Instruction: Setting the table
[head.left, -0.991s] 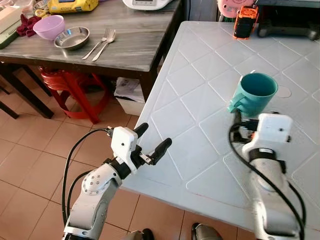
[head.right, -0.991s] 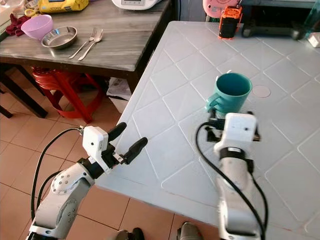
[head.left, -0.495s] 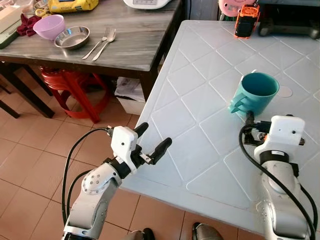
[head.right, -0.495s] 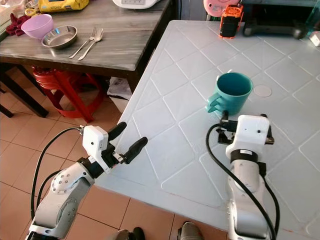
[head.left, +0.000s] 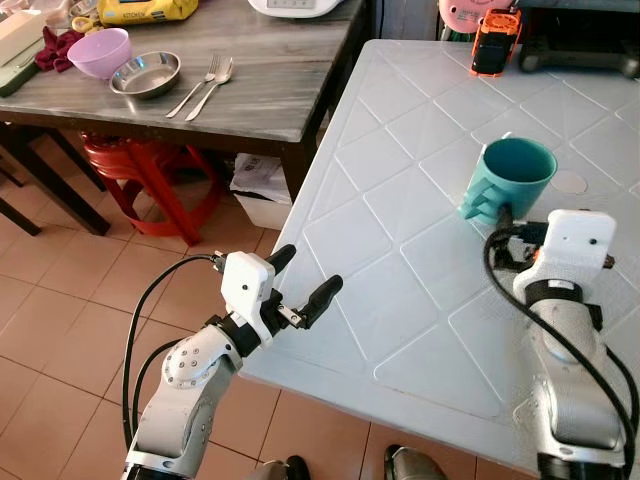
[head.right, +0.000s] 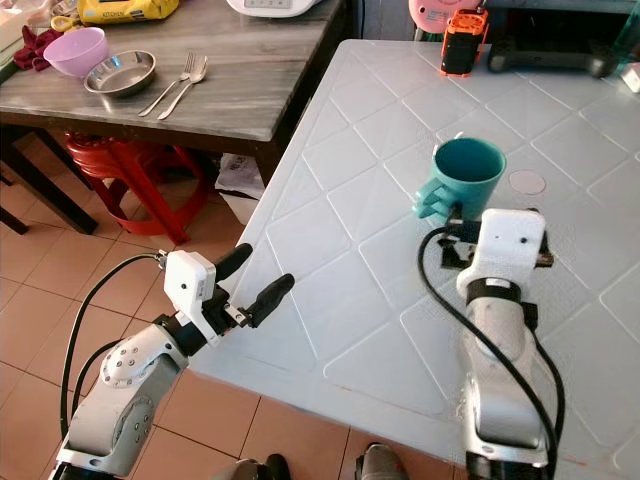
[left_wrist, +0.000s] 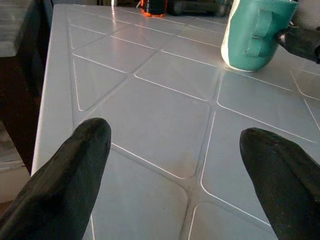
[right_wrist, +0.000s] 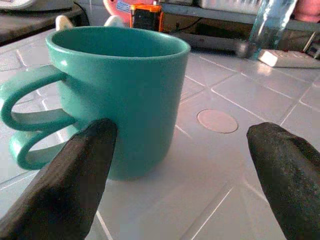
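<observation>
One mug (head.left: 513, 180) handle is beside right hand (right_wrist: 185, 165) fingertip.

A home dining or kitchen area is showing here. A white plastic table (head.left: 400, 260) with a diamond-patterned top is filling the right of the frame, a teal mug (head.left: 510, 180) standing on it. At the upper left, a dark wooden table (head.left: 260, 90) is carrying a purple bowl (head.left: 98, 52), a steel bowl (head.left: 145, 74), a fork and spoon (head.left: 205, 85), and a yellow packet (head.left: 145, 10). A red plastic stool (head.left: 140, 170) is sitting under it. Terracotta floor tiles (head.left: 60, 300) are covering the lower left. A white appliance (head.left: 295, 8), possibly a rice cooker, is peeking in at the top edge.
</observation>
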